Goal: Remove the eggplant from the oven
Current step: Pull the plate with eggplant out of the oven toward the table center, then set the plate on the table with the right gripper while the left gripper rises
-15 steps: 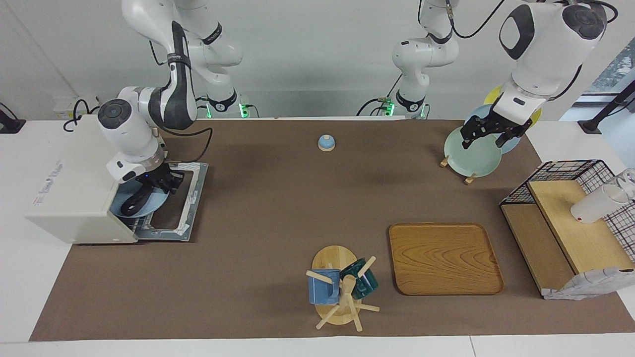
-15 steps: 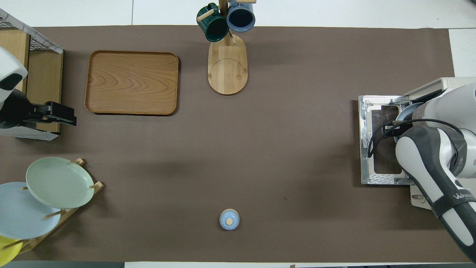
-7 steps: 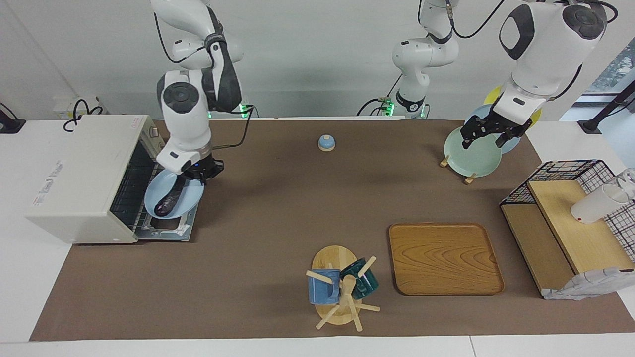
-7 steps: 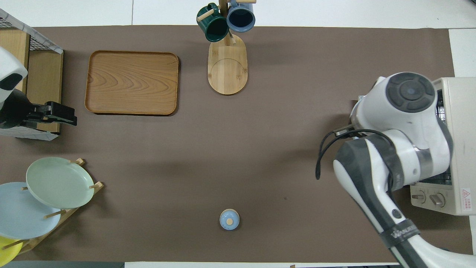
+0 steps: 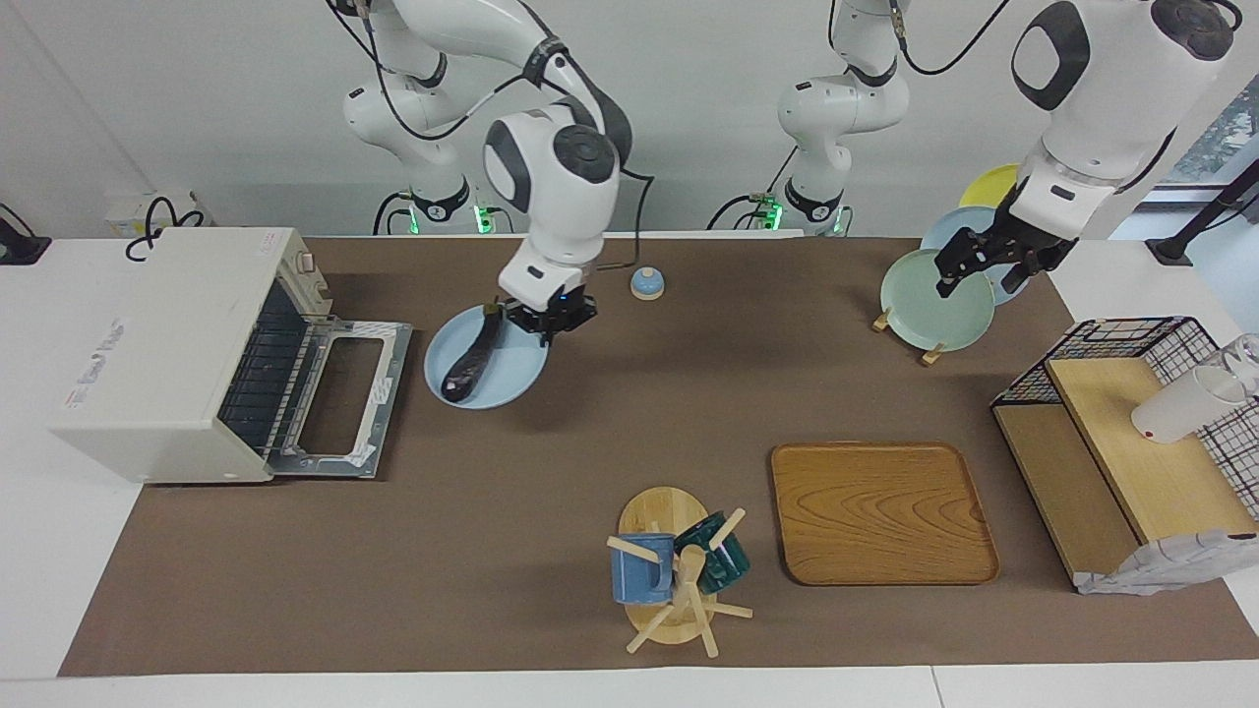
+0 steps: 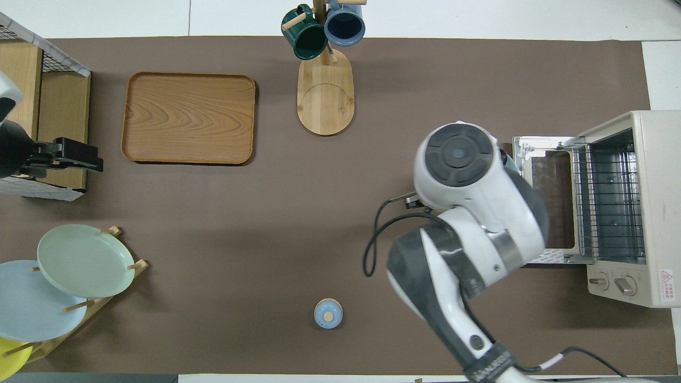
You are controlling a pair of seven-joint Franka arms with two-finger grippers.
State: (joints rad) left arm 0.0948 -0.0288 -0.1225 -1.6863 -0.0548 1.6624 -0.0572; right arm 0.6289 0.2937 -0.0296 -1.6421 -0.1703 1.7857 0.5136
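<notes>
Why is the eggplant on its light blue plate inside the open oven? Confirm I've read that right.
Not quite. The facing view shows the eggplant on the light blue plate outside the open oven, in front of its dropped door, with the right gripper at the plate's rim.

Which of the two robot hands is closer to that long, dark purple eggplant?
The right gripper: it is at the rim of the light blue plate carrying the long dark purple eggplant. The left gripper hangs by the wooden crate.

Right pincer (image 5: 547, 320) clamped, arm outstretched — left pincer (image 5: 995, 265) hangs idle.
</notes>
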